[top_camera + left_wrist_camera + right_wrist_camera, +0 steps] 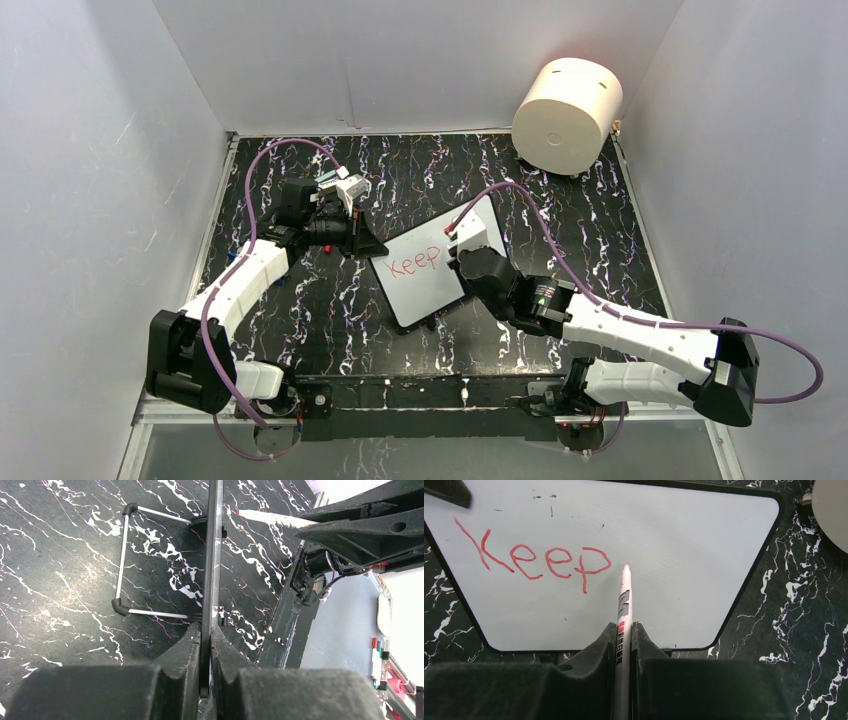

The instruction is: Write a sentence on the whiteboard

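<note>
Black marbled tabletop (620, 230) carries the whiteboard (428, 292) near its middle, where the red sentence (534, 560) reads only "Keep" (slanted letters). On one side the left gripper (206, 630) pinches the board's rim, while the right gripper (624, 630) clamps a marker (625, 597), its tip just beside the final p.

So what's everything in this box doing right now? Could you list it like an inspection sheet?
Surface: black marbled table.
Job's things: whiteboard sits askew mid-table; sentence so far reads only "Keep", in red.
Clutter: cream cylinder, far right corner.
Grippers: left gripper shut on the whiteboard's edge; right gripper shut on a marker, tip just right of the "p".
Cables: purple cable looped along each arm.
Surroundings: plain white walls on three sides.
</note>
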Robot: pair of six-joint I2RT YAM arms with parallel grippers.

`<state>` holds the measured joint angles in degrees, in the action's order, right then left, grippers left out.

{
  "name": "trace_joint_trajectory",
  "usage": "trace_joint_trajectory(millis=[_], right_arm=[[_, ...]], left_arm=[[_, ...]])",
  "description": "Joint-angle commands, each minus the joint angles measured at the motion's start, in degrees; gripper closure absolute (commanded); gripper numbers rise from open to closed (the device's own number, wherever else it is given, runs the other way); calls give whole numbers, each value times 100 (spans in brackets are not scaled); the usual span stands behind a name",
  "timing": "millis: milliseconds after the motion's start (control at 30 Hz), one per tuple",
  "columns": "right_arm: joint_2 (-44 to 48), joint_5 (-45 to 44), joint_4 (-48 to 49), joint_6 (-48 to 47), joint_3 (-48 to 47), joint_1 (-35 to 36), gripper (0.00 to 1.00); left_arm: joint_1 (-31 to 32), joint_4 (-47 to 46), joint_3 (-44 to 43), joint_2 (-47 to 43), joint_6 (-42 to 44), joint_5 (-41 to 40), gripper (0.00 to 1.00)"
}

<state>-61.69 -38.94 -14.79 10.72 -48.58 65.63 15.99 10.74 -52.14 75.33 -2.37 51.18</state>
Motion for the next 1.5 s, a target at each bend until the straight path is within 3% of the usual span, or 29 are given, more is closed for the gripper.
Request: trace_joint_trajectory(millis=[0, 367, 600, 1000, 1467], right_arm=[[7, 384, 306, -157, -106, -6, 100], [-449, -176, 240, 217, -236, 964, 100], [-373, -822, 128, 282, -234, 966, 100], [-399, 302, 369, 218, -336, 714, 100], [-1008, -256, 486, 538, -489, 1466, 100]], left_arm=[[70, 481, 64, 209, 211, -645, 100], [64, 481, 68, 202, 211, -613, 100], [66, 473, 81, 157, 211, -609, 100], [64, 455, 69, 177, 211, -604, 100], [63, 452, 84, 166, 211, -623, 100]])
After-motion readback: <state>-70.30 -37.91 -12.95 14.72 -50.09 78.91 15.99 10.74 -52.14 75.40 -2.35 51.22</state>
